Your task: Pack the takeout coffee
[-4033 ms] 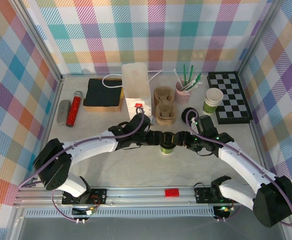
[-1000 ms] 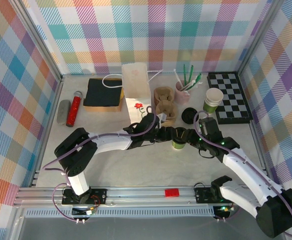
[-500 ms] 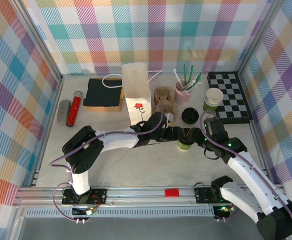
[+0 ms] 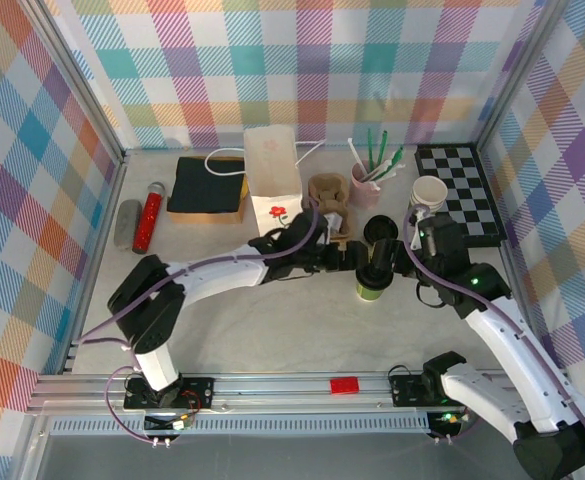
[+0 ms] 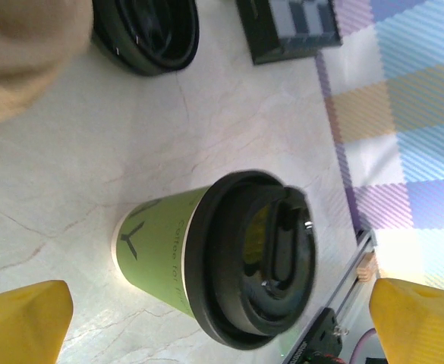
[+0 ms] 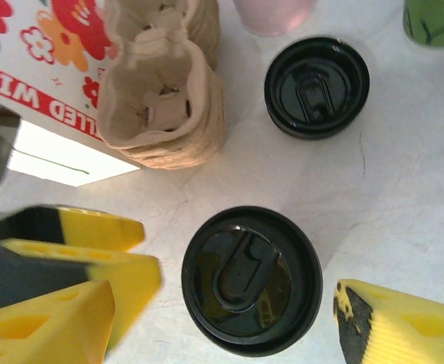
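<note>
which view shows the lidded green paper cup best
Left wrist: the black-lidded green paper cup shows side and lid together. Right wrist sees its lid from above; top external has it small between the arms.

Bright, even light falls from overhead, and shadows on the desk (image 4: 272, 330) are short and soft. In the left wrist view a pale glare patch sits just above centre, and the cardboard cup carrier (image 5: 24, 61) at 11 o'clock is out of focus. The takeout coffee (image 6: 250, 279) lid carries faint glints, and blur smears the right wrist view at 8 o'clock.

The takeout coffee (image 5: 214, 265) is green with a black lid (image 6: 250, 279), the walls (image 4: 302, 60) pastel plaid
</note>
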You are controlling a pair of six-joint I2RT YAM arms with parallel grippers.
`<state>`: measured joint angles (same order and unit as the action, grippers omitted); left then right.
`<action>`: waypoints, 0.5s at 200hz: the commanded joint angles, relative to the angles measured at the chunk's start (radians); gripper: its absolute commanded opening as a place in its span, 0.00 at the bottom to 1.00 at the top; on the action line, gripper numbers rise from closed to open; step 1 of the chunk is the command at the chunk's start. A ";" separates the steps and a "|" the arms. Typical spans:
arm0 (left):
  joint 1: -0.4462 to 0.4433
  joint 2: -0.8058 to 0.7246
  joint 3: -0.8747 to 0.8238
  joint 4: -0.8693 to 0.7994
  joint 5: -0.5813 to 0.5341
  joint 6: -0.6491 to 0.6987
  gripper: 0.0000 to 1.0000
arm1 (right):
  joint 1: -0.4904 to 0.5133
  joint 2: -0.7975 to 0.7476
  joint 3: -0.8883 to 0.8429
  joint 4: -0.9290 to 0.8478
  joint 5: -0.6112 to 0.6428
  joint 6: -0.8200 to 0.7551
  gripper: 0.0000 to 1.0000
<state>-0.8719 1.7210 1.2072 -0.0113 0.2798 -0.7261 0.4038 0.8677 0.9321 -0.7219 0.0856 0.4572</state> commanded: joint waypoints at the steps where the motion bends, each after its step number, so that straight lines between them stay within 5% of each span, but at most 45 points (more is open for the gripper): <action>1: 0.043 -0.124 0.040 -0.061 0.021 0.051 1.00 | -0.008 0.030 0.089 -0.003 -0.046 -0.142 0.76; 41: 0.123 -0.332 -0.037 -0.166 0.002 0.084 1.00 | -0.004 0.196 0.253 -0.038 -0.182 -0.293 0.75; 100: 0.260 -0.656 -0.279 -0.258 -0.049 0.059 0.99 | 0.105 0.430 0.425 -0.085 -0.172 -0.605 0.73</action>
<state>-0.6506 1.1503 1.0100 -0.1833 0.2592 -0.6651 0.4408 1.2461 1.3109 -0.7654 -0.0753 0.0578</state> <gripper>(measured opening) 0.990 0.731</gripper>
